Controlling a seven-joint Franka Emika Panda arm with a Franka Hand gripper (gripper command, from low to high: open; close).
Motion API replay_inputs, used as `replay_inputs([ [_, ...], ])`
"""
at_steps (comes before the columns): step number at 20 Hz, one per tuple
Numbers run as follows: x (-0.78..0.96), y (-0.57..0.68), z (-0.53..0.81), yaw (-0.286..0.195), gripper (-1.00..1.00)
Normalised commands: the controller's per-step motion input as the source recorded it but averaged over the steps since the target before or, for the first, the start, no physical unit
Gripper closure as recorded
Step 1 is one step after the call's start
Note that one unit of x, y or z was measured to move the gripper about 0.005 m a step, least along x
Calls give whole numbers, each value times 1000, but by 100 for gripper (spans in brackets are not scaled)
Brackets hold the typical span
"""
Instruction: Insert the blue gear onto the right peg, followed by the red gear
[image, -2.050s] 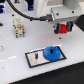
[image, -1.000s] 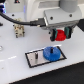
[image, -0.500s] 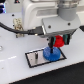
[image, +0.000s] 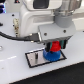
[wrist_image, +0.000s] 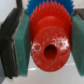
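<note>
only the blue gear sits at the plate's (image: 31, 59) right end as the exterior view shows it: the red gear (image: 55, 47) is clamped in my gripper (image: 54, 46), directly above the blue gear (image: 55, 56), which lies flat on that end of the plate. in the wrist view my pads (wrist_image: 21, 42) press both sides of the red gear (wrist_image: 48, 44), blue teeth (wrist_image: 34, 4) showing behind it. the right peg is hidden.
</note>
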Motion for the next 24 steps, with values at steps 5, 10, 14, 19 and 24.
replay_inputs([
  [5,355,-263,387,0,100],
  [10,316,-283,131,0,100],
  [14,71,-25,-36,0,100],
  [19,0,147,272,0,100],
  [24,44,78,417,0,100],
])
